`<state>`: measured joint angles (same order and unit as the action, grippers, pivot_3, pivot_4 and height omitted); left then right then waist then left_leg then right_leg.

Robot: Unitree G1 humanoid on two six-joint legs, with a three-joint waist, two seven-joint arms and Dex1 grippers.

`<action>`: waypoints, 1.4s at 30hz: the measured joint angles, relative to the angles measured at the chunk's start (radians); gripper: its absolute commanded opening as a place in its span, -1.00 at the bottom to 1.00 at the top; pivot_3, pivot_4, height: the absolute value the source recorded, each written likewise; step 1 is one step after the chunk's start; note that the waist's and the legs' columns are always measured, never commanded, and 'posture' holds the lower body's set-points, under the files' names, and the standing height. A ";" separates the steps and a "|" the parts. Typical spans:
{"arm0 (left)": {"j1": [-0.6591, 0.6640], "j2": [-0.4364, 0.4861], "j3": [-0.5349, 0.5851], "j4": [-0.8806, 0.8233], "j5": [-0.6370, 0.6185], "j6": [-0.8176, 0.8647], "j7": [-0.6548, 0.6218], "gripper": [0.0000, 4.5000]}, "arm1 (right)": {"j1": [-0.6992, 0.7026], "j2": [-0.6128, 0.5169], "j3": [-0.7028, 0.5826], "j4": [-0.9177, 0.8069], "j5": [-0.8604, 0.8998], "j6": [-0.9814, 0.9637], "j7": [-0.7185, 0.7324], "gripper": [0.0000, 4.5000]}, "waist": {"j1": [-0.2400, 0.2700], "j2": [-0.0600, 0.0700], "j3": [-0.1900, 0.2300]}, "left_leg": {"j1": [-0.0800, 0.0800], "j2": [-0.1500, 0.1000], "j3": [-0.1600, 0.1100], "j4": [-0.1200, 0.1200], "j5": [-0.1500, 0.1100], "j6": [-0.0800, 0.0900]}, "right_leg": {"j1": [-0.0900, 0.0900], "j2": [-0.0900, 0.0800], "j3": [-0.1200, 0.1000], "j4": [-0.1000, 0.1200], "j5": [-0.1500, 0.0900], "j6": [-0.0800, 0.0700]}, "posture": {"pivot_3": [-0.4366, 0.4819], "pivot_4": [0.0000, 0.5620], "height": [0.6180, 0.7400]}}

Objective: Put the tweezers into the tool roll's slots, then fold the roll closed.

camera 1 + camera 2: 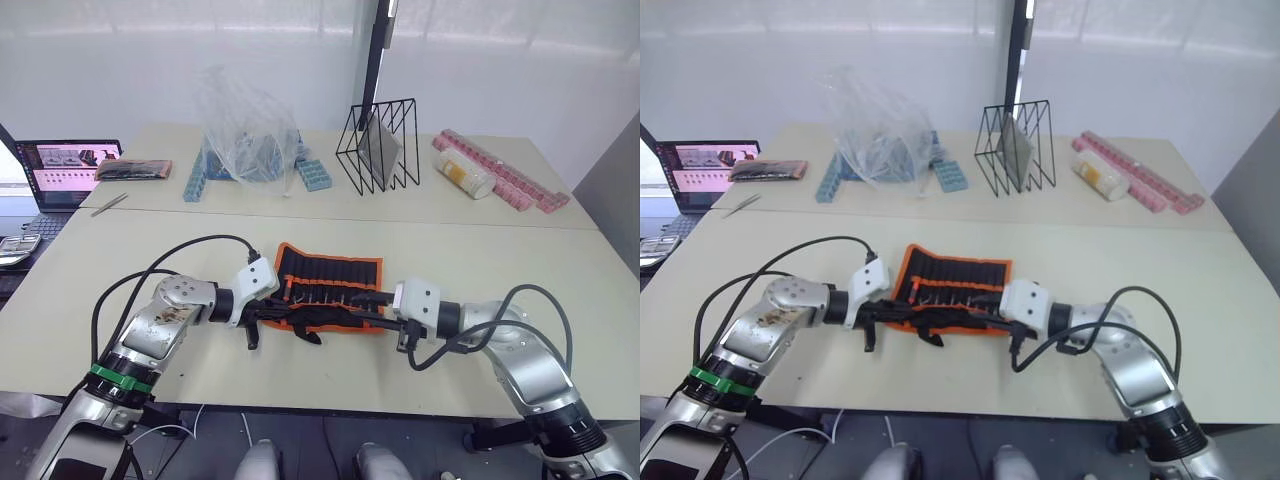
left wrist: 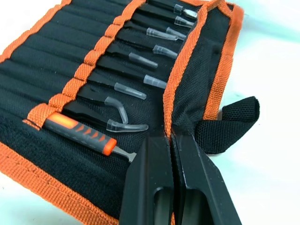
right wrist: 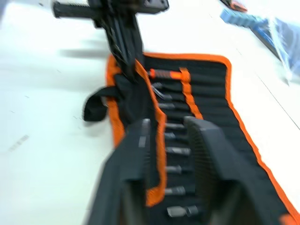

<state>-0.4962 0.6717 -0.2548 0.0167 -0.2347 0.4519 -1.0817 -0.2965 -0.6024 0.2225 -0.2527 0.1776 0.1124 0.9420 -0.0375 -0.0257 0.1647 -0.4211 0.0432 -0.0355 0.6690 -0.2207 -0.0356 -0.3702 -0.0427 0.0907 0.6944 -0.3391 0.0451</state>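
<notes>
While the tool roll (image 1: 330, 291) lies open between both grippers in the head view, its long axis runs arm to arm. Left wrist view: left gripper (image 2: 169, 140) pinches the roll's near hem; tweezers (image 2: 124, 89) sit slotted just beyond. Right wrist view: right gripper (image 3: 168, 129) straddles that hem, parted.

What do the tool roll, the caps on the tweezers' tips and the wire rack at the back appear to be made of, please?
The tool roll looks like coarse woven black fabric, matte, with orange webbing edging; the weave shows. The caps on the tweezers look like clear soft plastic, translucent and slightly glossy. The wire rack seems thin black-coated metal wire, though the coating is a guess.
</notes>
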 measured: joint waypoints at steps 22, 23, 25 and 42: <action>-0.005 0.011 0.005 -0.017 0.002 -0.014 -0.027 -0.73 | -0.080 0.082 0.108 0.290 -0.154 -0.103 -0.030 -1.00 | -0.002 0.000 0.000 | 0.000 0.000 0.000 0.000 0.000 0.000 | -0.001 0.000 0.000 0.000 0.000 0.000 | -0.05 -0.47 0.42; -0.005 0.011 0.010 -0.019 0.001 -0.015 -0.027 -0.61 | -0.082 0.082 0.106 0.295 -0.154 -0.103 -0.030 -1.00 | -0.002 0.000 0.000 | 0.000 0.000 0.000 0.000 0.000 0.000 | -0.001 0.000 0.000 0.000 0.000 0.000 | -0.05 -0.47 0.42; -0.005 0.024 0.024 -0.021 -0.002 -0.015 -0.033 -0.32 | -0.082 0.084 0.103 0.301 -0.154 -0.102 -0.031 -1.00 | -0.002 0.000 0.000 | -0.001 0.000 0.000 0.000 0.000 0.000 | -0.001 0.000 0.000 0.000 0.000 0.000 | -0.05 -0.47 0.42; 0.121 0.052 0.202 -0.259 -0.279 0.132 -0.110 0.46 | -0.072 0.114 0.081 0.279 -0.155 -0.068 -0.048 -1.00 | -0.001 0.000 0.000 | -0.001 0.000 -0.001 0.000 0.000 0.000 | -0.001 0.000 -0.001 0.000 0.000 0.000 | -0.05 -0.47 0.42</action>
<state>-0.3753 0.7237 -0.0525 -0.2427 -0.5132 0.5840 -1.1919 -0.3683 -0.4886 0.3030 0.0264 0.0221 0.0446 0.8940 -0.0390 -0.0255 0.1651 -0.4219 0.0434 -0.0361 0.6686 -0.2205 -0.0359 -0.3712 -0.0429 0.0900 0.6946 -0.3391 0.0451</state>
